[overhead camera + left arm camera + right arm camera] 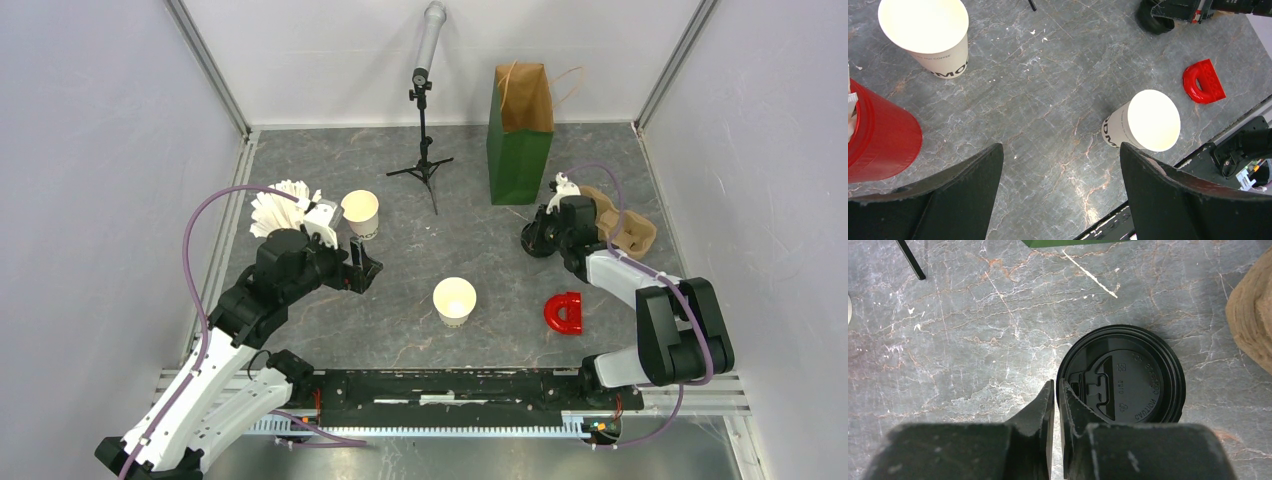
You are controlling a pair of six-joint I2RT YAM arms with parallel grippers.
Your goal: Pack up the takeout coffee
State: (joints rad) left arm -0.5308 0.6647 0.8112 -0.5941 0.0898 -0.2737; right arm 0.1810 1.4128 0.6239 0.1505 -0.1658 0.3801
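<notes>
Between white walls (100,150): grey marbled tabletop (480,230); black lid (1128,380) nr green bag (519,160).

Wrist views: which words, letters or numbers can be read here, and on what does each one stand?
"MO": large black letters on the far cup, cut off at the left.
"COFFEE": end of a small line above them; the rest is blurred.
"DM": large black letters on the near cup, partly hidden.
Lid: raised letters and digits, too faint to read.
</notes>
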